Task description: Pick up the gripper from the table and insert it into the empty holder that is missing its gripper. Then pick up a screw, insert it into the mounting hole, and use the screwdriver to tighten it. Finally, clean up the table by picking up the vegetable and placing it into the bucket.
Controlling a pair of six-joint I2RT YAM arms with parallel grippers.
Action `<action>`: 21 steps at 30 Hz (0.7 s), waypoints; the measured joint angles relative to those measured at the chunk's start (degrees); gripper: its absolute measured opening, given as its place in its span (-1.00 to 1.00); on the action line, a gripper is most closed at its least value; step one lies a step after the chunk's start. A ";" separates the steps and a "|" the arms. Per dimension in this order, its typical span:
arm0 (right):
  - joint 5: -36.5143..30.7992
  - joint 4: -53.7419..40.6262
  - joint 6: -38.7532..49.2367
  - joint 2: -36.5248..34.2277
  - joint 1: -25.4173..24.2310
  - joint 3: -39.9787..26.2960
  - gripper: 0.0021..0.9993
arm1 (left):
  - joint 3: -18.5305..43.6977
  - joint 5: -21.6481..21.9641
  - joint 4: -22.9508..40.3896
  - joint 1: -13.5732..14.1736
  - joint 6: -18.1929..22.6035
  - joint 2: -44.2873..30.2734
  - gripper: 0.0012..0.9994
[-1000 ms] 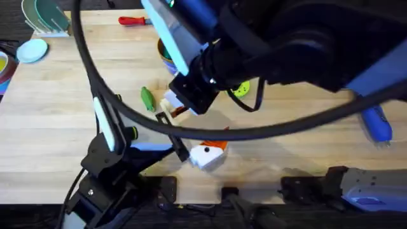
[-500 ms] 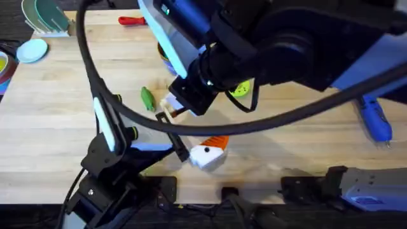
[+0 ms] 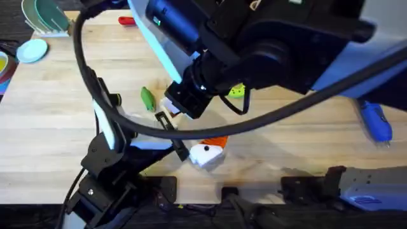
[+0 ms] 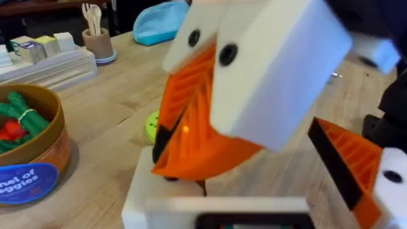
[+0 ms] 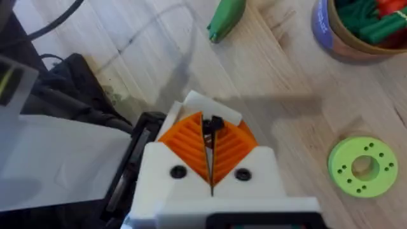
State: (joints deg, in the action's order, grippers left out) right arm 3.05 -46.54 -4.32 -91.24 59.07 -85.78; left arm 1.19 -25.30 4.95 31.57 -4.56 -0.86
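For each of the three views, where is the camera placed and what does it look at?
Overhead: above the arm bases, looking down at the table; both arms show.
Left wrist: on the left arm, facing the bucket; orange fingers in front.
Right wrist: on the right arm, looking down; right gripper shut.
Shared: the wrist views both show the bucket and green disc.

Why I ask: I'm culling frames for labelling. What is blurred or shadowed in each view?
Overhead: the right arm, close under the camera, looms dark and blurred, while the vegetable and screwdriver look crisp. Left wrist: the near orange-tipped block is soft; the bucket reads clearer. Right wrist: a shadow band crosses the table; the vegetable and green disc are sharp.
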 joint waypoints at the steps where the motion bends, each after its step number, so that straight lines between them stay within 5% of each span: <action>1: -0.02 0.02 0.00 0.00 0.02 -0.02 -0.99 | 0.00 0.04 0.02 0.00 -0.01 0.00 0.99; 5: 0.03 -0.02 -0.29 0.00 0.02 -0.02 -0.90 | 0.00 0.06 0.00 0.00 -0.01 0.00 0.99; 15: -0.24 -0.71 -0.32 2.79 -1.65 -0.02 0.84 | 0.00 -0.23 -0.07 0.02 0.57 0.02 0.99; 21: 0.48 -3.86 -0.37 11.61 -7.79 -0.02 0.91 | 0.00 -0.39 -0.07 0.02 0.70 0.02 0.99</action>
State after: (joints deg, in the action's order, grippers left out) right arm 3.53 -50.40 -4.69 -79.63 51.28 -85.80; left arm 1.19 -25.69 4.89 31.59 -3.86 -0.84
